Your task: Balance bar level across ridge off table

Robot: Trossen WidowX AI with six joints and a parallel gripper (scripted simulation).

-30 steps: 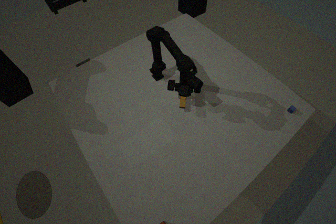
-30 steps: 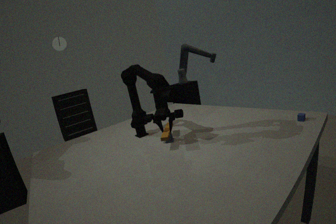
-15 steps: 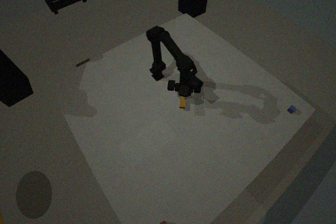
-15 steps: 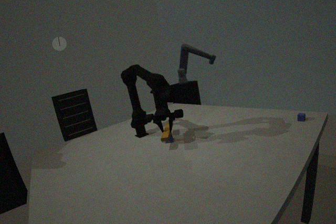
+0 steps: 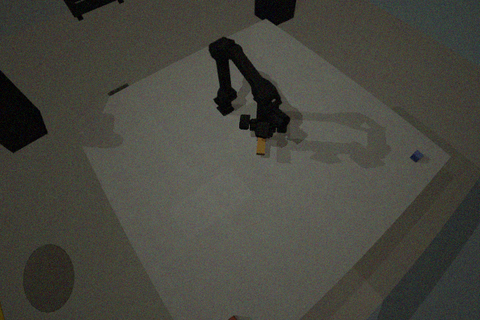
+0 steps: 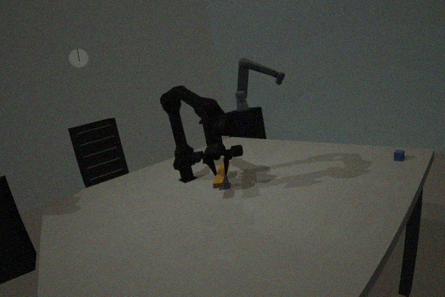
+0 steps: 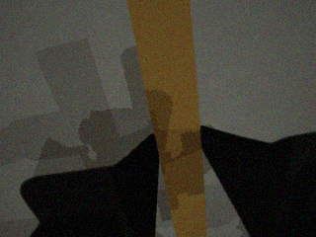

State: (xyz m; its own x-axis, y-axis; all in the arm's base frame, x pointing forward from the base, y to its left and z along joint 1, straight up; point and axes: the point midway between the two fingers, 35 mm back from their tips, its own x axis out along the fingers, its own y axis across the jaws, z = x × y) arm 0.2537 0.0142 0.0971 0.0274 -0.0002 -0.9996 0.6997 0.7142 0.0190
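Observation:
A long orange bar (image 5: 260, 147) (image 6: 218, 180) (image 7: 170, 64) runs through the middle of the wrist view. My gripper (image 6: 220, 175) (image 7: 177, 135) is shut on the bar, with one finger on each side of it. A small blue ridge (image 6: 227, 183) shows just beside and below the bar in the exterior view. It is mostly hidden behind the bar and fingers, and the wrist view does not show it. Whether the bar touches the ridge, and whether it is quite level, I cannot tell. In the top view the arm hides my fingertips and most of the bar.
A small blue cube (image 5: 416, 155) (image 6: 398, 155) stands near a far corner of the pale table (image 5: 217, 231) (image 6: 179, 243). A red thing (image 5: 232, 318) shows at the bottom edge of the top view. A second, grey arm (image 6: 243, 79) stands behind the table. Arm shadows cross the table top.

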